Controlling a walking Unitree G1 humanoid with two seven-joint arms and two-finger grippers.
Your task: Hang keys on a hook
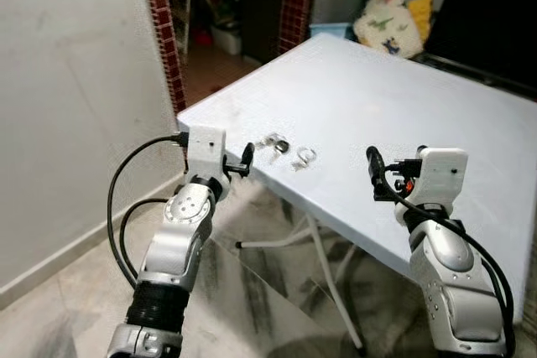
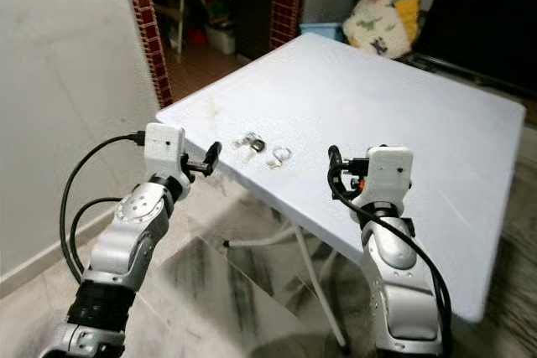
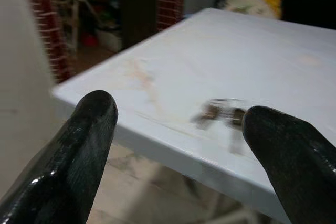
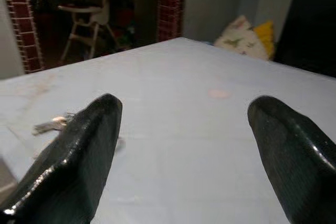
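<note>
A small silvery bunch of keys [image 1: 287, 151] with a loose ring is seen near the white tabletop [image 1: 394, 98] edge. Left end effector [image 1: 247, 159] and right end effector [image 1: 375, 172] are held wide apart, empty.

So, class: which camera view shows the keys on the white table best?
The left eye view: the keys lie sharp and whole near the table edge, a ring beside them. The right eye view shows the same, slightly smaller. In the left wrist view they are a blur; in the right wrist view, partly hidden behind a finger.
</note>
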